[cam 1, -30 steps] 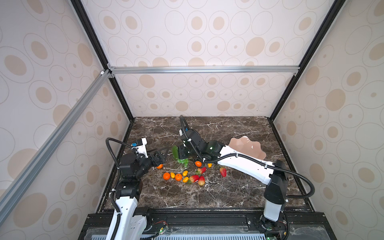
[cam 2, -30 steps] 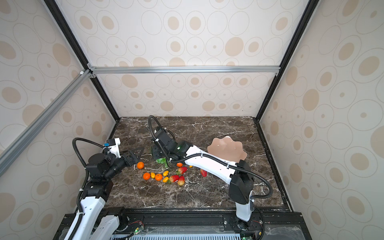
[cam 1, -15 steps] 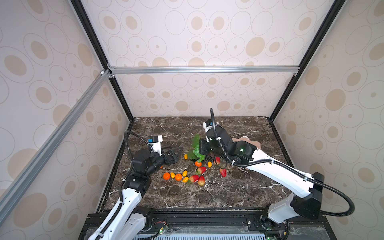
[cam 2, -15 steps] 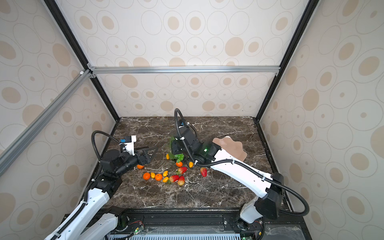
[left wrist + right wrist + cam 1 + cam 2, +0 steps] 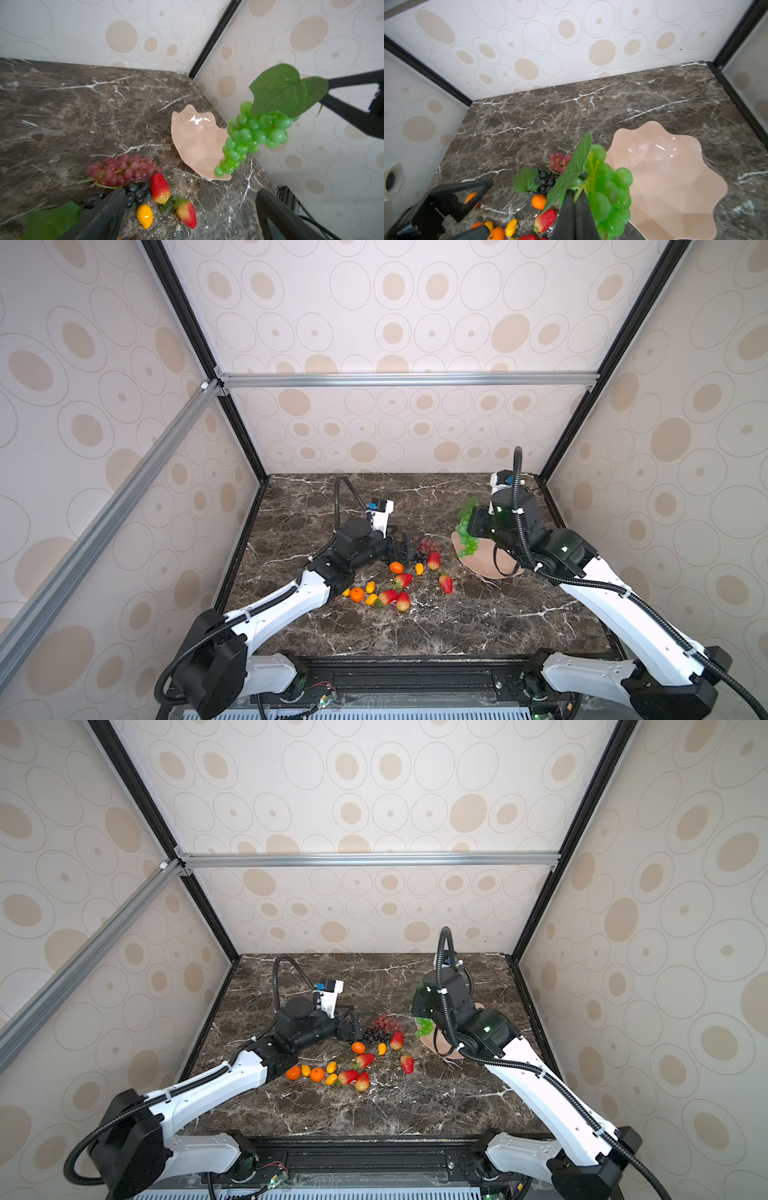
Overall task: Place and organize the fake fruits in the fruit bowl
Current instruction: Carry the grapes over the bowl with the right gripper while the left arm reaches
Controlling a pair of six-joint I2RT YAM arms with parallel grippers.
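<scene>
Green grape bunch [image 5: 253,135]: hangs over the left rim of the fruit bowl [image 5: 675,176], right of centre in both top views.
Risk: let go here, it may catch the rim and tumble onto the bench [image 5: 478,626].
Right jaws: clenched on its stem.
Left jaws: spread wide, empty, just beside the dark grape bunch [image 5: 137,193].

Right tool [image 5: 575,196] gone from fruit pile [image 5: 365,1060] at mid-desk [image 5: 457,626], lifted and swung across with green grape bunch [image 5: 609,187] by stem. Bunch now in air, hanging below tool, over edge of fruit bowl [image 5: 675,178] that faces pile. Left tool [image 5: 356,1028] reached forward from desk's left edge. Dark grape bunch [image 5: 376,1037] now just at its fingertips, red grape bunch [image 5: 384,1022] just beyond.
</scene>
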